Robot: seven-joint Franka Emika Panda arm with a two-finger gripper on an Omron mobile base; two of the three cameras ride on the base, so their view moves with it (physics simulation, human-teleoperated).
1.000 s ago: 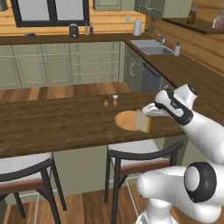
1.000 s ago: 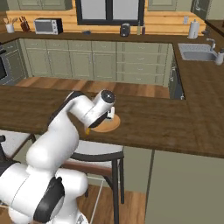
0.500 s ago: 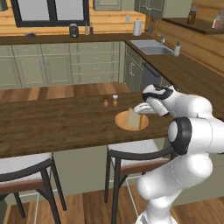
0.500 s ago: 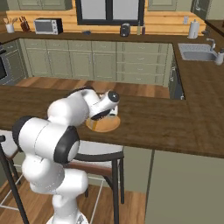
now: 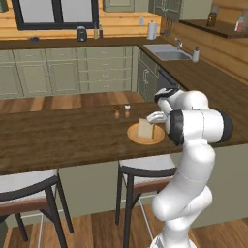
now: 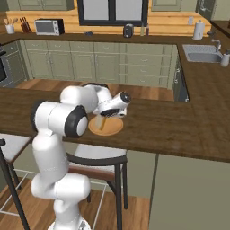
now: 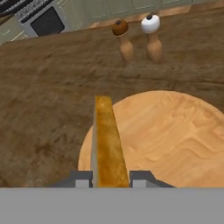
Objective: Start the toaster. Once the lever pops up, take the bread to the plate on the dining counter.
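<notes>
Claw (image 7: 111, 178) pinches bread (image 7: 107, 142) edge-on betw. barely parted tips; plate (image 7: 175, 135) directly below, ready for drop.

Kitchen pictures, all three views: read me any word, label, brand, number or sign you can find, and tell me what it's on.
None: no readable text in any view.
The microwave front shows no legible marks; too small to tell.
The bottles on the shelf are too small and blurred for any label.
The plate, the bread and the two shakers carry no writing.
</notes>
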